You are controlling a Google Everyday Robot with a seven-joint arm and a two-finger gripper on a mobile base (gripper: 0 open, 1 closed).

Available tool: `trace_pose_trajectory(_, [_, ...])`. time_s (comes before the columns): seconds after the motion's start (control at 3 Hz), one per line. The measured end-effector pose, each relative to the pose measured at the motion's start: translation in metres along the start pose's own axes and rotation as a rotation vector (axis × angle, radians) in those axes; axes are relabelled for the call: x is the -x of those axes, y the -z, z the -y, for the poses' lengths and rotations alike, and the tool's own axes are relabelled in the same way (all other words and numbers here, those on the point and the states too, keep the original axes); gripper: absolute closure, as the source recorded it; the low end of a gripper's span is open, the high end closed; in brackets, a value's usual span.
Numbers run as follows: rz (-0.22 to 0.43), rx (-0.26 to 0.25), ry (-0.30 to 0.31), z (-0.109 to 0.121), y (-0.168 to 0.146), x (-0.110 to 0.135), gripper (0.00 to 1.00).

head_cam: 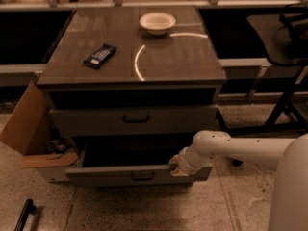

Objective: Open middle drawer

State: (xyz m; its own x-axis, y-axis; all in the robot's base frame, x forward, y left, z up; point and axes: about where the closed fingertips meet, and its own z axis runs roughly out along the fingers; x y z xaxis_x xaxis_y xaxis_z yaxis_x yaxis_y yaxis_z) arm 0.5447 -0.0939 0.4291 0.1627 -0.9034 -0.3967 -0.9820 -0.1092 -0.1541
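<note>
Cabinet of grey drawers occupies the centre of the frame, with a flat brown top. On that top, a white bowl sits near the far edge at upper centre, and a black wrapped bar lies to the left of middle, well apart from the bowl. A curved streak of reflected light crosses the top between them.

Below the top, a dark recess runs the full width. Under it the upper drawer is closed, its black handle at centre.

The middle drawer sits in the lower centre of the frame, standing open: its front projects forward of the cabinet face, and a dark interior shows behind it. Its small black handle is at the centre of the front.

The gripper is at the right part of that drawer's front, at its top edge and touching it. Whether it is clamped on the front or loose cannot be told from here. The white arm runs from it to the right, joining the robot's body at the lower right corner.

An open cardboard box leans beside the cabinet at the left. A black bar-shaped object lies on the speckled floor at lower left.
</note>
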Motion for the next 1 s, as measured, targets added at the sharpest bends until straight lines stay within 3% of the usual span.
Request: trace_pose_trajectory(1.0, [0.001,0.003,0.000,-0.0008,-0.0010,0.0007,0.11])
